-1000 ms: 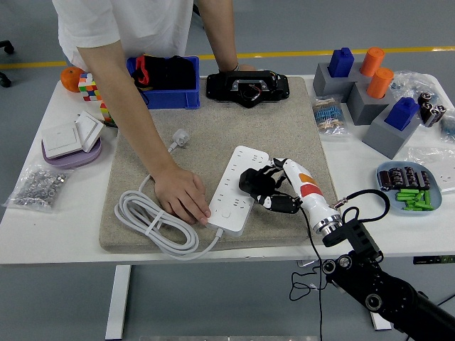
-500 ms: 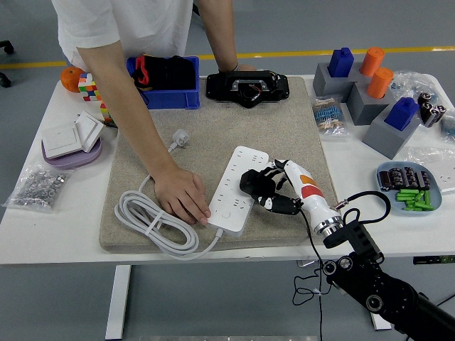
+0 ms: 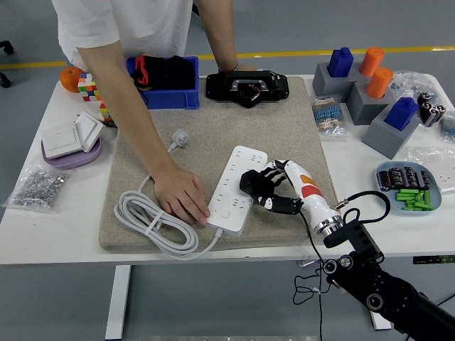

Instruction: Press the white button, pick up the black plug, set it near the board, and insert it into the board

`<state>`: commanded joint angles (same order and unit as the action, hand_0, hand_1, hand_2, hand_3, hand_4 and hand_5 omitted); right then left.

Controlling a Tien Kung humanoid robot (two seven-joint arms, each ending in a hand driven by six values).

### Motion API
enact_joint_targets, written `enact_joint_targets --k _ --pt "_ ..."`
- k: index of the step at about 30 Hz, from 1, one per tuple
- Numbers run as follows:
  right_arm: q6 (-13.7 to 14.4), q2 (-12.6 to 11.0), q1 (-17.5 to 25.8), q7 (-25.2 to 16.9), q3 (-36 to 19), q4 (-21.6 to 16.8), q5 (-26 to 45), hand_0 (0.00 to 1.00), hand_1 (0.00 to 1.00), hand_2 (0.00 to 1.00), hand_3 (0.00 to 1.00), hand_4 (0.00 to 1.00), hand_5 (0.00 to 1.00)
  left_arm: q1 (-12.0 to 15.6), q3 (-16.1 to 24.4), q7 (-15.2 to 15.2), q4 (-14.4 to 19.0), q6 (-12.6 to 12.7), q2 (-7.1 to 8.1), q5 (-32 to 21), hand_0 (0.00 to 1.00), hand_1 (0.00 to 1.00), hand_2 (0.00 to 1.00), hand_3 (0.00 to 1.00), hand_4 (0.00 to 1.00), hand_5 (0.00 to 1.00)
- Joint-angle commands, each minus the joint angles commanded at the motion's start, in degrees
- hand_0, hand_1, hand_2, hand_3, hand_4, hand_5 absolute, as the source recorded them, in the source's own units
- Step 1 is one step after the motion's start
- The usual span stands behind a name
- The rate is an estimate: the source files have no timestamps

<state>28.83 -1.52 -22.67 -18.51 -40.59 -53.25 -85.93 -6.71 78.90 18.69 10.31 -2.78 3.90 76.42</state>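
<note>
A white power strip (image 3: 237, 186) lies on the beige mat (image 3: 284, 128) in the head view, its white cable (image 3: 153, 222) coiled to the left. My right hand (image 3: 274, 190) is curled around the black plug (image 3: 253, 184) and holds it at the strip's right edge, over its sockets. The strip's white button (image 3: 226, 212) is near its front end. A person's hand (image 3: 181, 197) rests on the strip's left front corner and steadies it. The left arm is out of view.
A black device (image 3: 247, 87) and a blue bin (image 3: 168, 80) stand at the back. Grey blocks with blue and orange pegs (image 3: 370, 85) stand at the right. A blue dish of parts (image 3: 410, 187) is right of the mat. A white plug (image 3: 179, 138) lies on the mat.
My right hand with the black plug has shifted very slightly at the strip's edge. The person's hand has stayed on the strip.
</note>
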Motion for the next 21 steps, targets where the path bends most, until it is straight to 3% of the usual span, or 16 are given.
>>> enact_joint_targets --k 3,4,9,10,15,16,21 --pt "0.1 0.0 0.0 0.0 -0.1 -0.5 0.0 0.425 0.409 0.461 0.543 0.831 0.002 0.0 0.1 0.0 0.0 0.0 0.0 0.1 0.707 0.663 0.584 0.677 0.654 0.274" --pt "0.1 0.0 0.0 0.0 -0.1 -0.5 0.0 0.435 0.47 0.5 0.596 0.879 0.002 0.0 0.1 0.0 0.0 0.0 0.0 0.2 0.707 0.663 0.584 0.677 0.654 0.274" --pt "-0.1 -0.1 0.3 0.2 -0.1 -1.1 0.1 0.435 0.47 0.5 0.596 0.879 0.002 0.1 0.1 0.0 0.0 0.0 -0.04 0.2 0.707 0.663 0.584 0.677 0.654 0.274" --pt "-0.1 -0.1 0.3 0.3 -0.1 -1.2 0.2 0.481 0.513 0.529 0.68 0.912 0.002 0.1 0.1 0.0 0.0 0.0 -0.04 0.2 0.707 0.663 0.584 0.677 0.653 0.274" --pt "-0.3 -0.1 0.2 0.5 -0.4 -1.3 0.3 0.481 0.513 0.529 0.68 0.912 0.002 0.0 0.1 0.0 0.0 0.0 -0.04 0.3 0.707 0.663 0.584 0.677 0.653 0.274" --pt "-0.3 -0.1 0.2 0.5 -0.5 -1.3 0.3 0.662 0.7 0.673 0.78 0.998 0.074 0.0 0.2 0.0 0.0 0.0 -0.03 0.3 0.706 0.663 0.584 0.678 0.651 0.273" --pt "-0.5 -0.1 0.2 0.7 -0.6 -1.3 0.3 0.662 0.7 0.673 0.78 0.998 0.074 0.0 0.1 0.1 0.0 0.0 -0.02 0.2 0.706 0.663 0.584 0.678 0.651 0.273"
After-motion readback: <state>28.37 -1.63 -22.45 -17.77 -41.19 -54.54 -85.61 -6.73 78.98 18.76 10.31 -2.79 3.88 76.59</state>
